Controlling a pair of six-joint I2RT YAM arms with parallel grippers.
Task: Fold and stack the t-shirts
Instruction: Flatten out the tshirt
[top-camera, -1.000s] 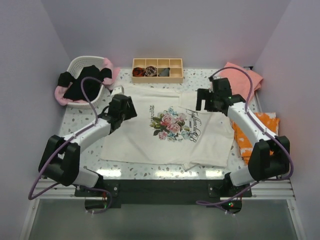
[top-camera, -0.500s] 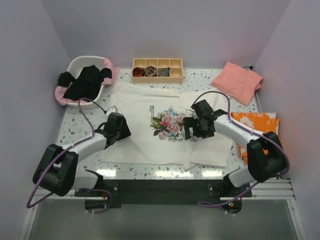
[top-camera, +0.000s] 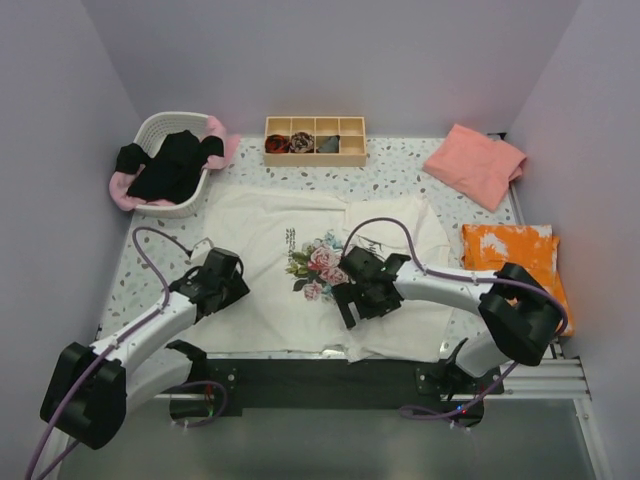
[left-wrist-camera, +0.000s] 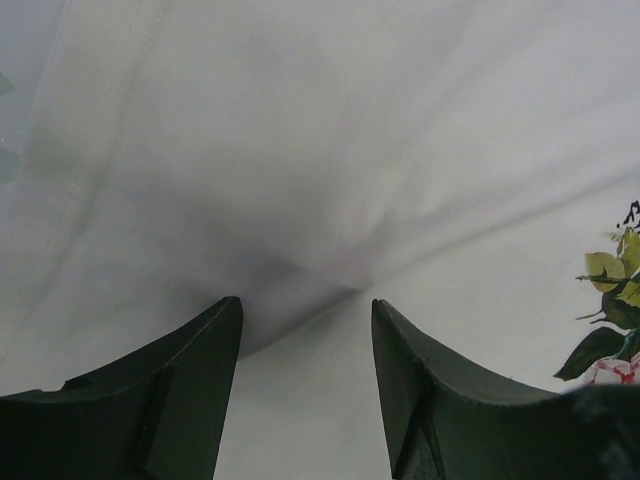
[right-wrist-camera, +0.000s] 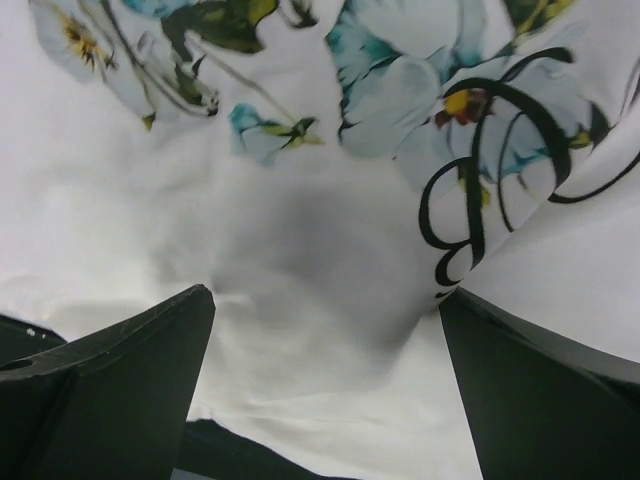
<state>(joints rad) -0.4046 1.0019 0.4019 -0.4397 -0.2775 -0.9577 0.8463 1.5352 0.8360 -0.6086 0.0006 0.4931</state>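
The large cream-white t-shirt (top-camera: 270, 225) with the rose print (top-camera: 318, 262) lies spread on the table, its right side wrinkled and its hem at the near edge. My left gripper (top-camera: 222, 283) rests on its left part, jaws apart, with flat cloth and a small pucker between the fingers in the left wrist view (left-wrist-camera: 305, 300). My right gripper (top-camera: 358, 297) sits just right of the print, jaws wide apart over bunched cloth (right-wrist-camera: 325, 290). A salmon-pink t-shirt (top-camera: 475, 160) lies folded at the back right. Black (top-camera: 165, 165) and light pink (top-camera: 120, 190) t-shirts hang in the basket.
A white basket (top-camera: 185, 208) stands at the back left. A wooden tray (top-camera: 315, 155) with small rolled bundles stands at the back centre. An orange patterned cloth (top-camera: 515, 255) lies at the right edge. The dark near table edge (right-wrist-camera: 230, 450) shows under the hem.
Both grippers have moved toward the near edge, the right one also leftward from the right sleeve to beside the print. The cream shirt has slid nearer and left with them, its right side bunching.
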